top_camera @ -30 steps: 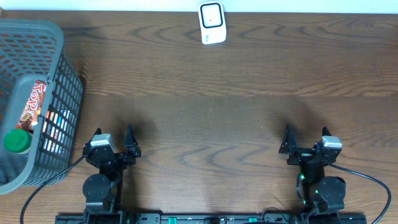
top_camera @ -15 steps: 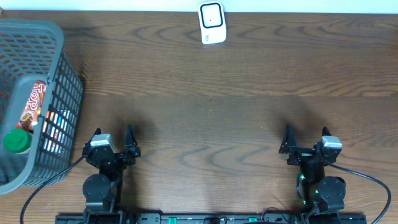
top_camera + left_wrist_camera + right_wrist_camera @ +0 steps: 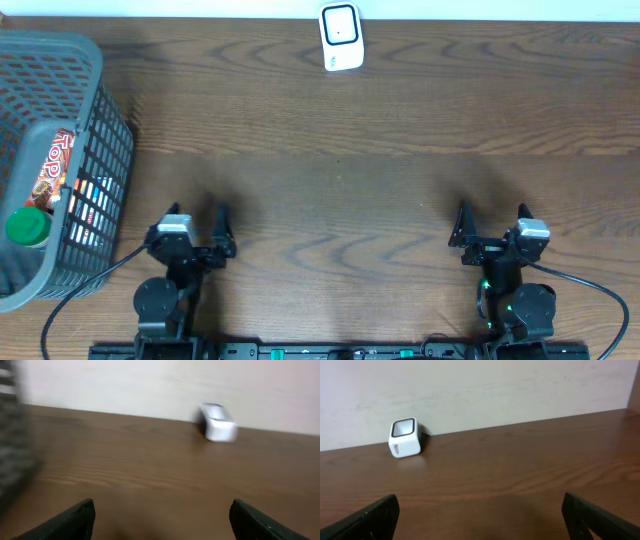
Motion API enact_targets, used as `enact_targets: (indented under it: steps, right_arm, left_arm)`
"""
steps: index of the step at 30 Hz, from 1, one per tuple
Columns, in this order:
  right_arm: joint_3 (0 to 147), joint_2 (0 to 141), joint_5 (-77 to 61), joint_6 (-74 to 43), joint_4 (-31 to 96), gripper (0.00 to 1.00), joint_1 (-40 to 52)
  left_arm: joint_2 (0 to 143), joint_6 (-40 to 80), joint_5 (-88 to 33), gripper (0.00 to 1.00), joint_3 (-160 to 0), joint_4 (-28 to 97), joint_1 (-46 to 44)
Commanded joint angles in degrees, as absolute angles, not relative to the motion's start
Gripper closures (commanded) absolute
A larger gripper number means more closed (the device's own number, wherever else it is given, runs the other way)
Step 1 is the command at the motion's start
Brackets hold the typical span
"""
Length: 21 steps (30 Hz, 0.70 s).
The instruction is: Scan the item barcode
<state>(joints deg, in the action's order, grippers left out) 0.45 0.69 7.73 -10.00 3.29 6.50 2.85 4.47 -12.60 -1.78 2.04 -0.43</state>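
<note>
Wooden table (image 3: 380, 150), seen from above and from both wrists. Grey mesh basket (image 3: 95, 140) at the left edge, holding a snack packet (image 3: 52, 165) with red lettering and a green-capped bottle (image 3: 27, 226); both lie inside the basket, well apart from either arm. White scanner (image 3: 341, 37) at the far edge, near the middle, its window facing up and forward. Left gripper (image 3: 197, 222) at the near edge, just right of the basket, fingers spread apart with nothing between them; its wrist view is blurred. Right gripper (image 3: 492, 225) at the near edge on the right, fingers spread wide, holding nothing.
</note>
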Motion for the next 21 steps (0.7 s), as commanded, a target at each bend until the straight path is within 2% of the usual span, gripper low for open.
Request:
enact_targets:
  steps: [1, 9, 12, 17, 21]
  right_arm:
    - [0.32, 0.30, 8.08, -9.34, 3.40, 0.01, 6.46]
    - [0.32, 0.30, 8.08, -9.34, 3.40, 0.01, 6.46]
    - [0.32, 0.30, 8.08, -9.37, 3.40, 0.01, 6.46]
    - [0.32, 0.30, 8.08, -9.37, 3.40, 0.01, 6.46]
    - [0.32, 0.30, 8.08, -9.37, 3.42, 0.01, 6.46]
  left_arm:
    - [5.56, 4.14, -28.73, 0.14, -3.60, 3.79, -0.34]
    - [21.63, 3.46, -29.52, 0.14, -26.30, 10.87, -0.34]
    - [29.82, 3.46, -29.34, 0.14, -39.90, 20.38, -0.34]
    - [42.19, 1.26, -29.34, 0.14, -62.11, 45.12, -0.34]
    - [46.22, 1.17, -30.15, 0.14, -66.67, 51.03, -0.34]
